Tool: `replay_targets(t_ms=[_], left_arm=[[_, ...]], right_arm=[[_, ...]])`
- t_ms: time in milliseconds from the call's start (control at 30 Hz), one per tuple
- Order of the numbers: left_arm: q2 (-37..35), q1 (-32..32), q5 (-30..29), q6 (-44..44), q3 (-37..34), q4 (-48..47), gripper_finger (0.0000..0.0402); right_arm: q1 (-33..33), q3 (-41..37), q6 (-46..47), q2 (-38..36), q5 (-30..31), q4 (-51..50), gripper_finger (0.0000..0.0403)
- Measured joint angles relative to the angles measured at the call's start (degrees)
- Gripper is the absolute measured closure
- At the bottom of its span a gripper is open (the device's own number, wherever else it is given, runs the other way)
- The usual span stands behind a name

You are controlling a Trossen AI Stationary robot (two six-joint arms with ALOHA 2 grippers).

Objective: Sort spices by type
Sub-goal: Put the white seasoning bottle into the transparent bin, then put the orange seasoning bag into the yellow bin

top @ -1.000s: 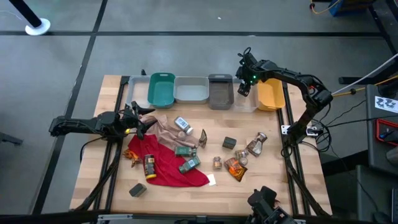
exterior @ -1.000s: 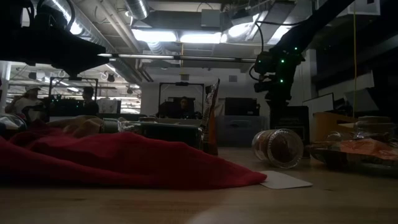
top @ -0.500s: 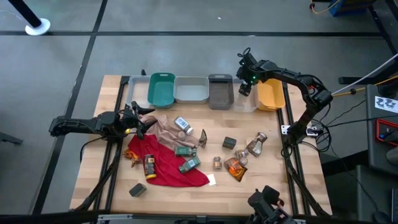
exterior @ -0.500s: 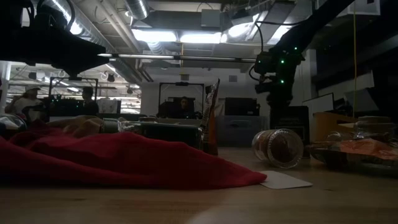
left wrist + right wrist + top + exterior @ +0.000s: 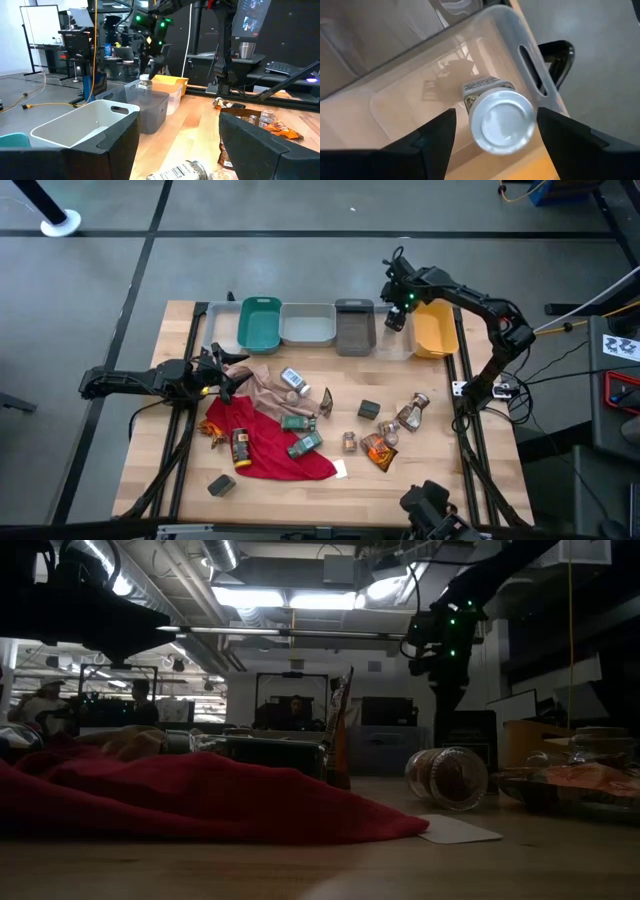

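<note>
We see our right gripper [image 5: 492, 145] open wide just above a silver-capped glass jar [image 5: 501, 120], which stands in the clear plastic bin [image 5: 520, 30] below it, so it looks sorted.

Worktop [image 5: 400, 480]: pale wood planks, matt, grain visible. Red cloth [image 5: 270, 450]: soft fabric, rumpled, matt; tan cloth [image 5: 262, 388] likewise, finer folds. Clear bin [image 5: 445, 55]: see-through plastic, smooth, glossy w/ reflections. White-capped jar [image 5: 501, 120]: lid smooth, slight sheen; paper label on body. Teal bin [image 5: 259, 323], grey bin [image 5: 354, 326], yellow bin [image 5: 436, 332]: opaque moulded plastic, smooth, semi-matt. Orange-brown packet [image 5: 379, 450]: crinkly foil-like film, shiny. Right hand [image 5: 490, 137] fingers: dark, matt plastic look.
</note>
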Motion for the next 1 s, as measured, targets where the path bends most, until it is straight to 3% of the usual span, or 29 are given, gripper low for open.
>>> replay_targets(t_ms=[167, 367, 500, 567, 667, 833, 1000], left_arm=[[0.0, 0.0, -0.01, 0.0, -0.01, 0.01, 0.0147], [0.0, -0.01, 0.01, 0.0, -0.01, -0.01, 0.0147], [0.0, 0.01, 0.01, 0.0, 0.01, 0.01, 0.0147], [0.0, -0.01, -0.01, 0.0, 0.01, -0.01, 0.0147], [0.0, 0.01, 0.01, 0.0, 0.0, 0.0, 0.0147], [0.0, 0.0, -0.01, 0.0, -0.01, 0.01, 0.0147], [0.0, -0.01, -0.01, 0.0, 0.01, 0.01, 0.0147]], right_arm=[[0.0, 5.41, 2.53, 0.0, -3.63, -3.56, 0.0127], [2.93, 9.91, 9.99, -0.23, -17.61, -6.95, 0.0127], [7.95, 10.21, 14.43, -0.39, -27.69, -7.03, 0.0127], [11.46, 10.21, 17.04, -0.39, -29.79, -6.96, 0.0127], [17.79, 10.21, 22.18, -0.39, -27.89, -6.36, 0.0127], [28.93, 10.19, 33.99, -0.39, -15.75, -3.05, 0.0127], [38.07, 10.19, 45.13, -0.39, -10.5, 2.48, 0.0127]])
